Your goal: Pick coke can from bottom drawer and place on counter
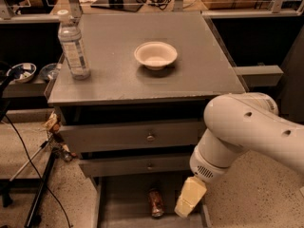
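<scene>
Gripper — state impossible to tell — hangs just beside the coke can in the bottom drawer; a sideways brush could topple it

Cream gripper beside red coke can

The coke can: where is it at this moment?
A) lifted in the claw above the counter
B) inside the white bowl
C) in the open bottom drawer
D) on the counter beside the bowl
C: the coke can rests in the pulled-out bottom drawer, with the claw low beside it, while the counter carries a water bottle and a white bowl, no can.
</scene>
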`<act>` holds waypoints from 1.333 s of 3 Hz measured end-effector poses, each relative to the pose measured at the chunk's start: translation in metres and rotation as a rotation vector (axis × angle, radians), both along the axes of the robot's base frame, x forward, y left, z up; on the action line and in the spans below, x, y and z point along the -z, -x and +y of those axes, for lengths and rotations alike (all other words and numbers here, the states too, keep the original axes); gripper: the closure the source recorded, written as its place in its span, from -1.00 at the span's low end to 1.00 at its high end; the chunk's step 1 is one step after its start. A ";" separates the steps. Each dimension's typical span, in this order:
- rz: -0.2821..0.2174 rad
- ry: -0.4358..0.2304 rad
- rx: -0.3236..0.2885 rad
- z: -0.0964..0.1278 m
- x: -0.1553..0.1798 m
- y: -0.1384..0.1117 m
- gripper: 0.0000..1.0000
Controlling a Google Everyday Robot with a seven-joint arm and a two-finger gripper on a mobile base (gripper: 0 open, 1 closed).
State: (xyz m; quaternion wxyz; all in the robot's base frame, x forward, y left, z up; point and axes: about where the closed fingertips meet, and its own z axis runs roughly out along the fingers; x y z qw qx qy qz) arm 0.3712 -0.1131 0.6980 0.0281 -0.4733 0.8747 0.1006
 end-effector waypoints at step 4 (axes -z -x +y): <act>0.137 0.039 0.099 0.001 0.096 0.015 -1.00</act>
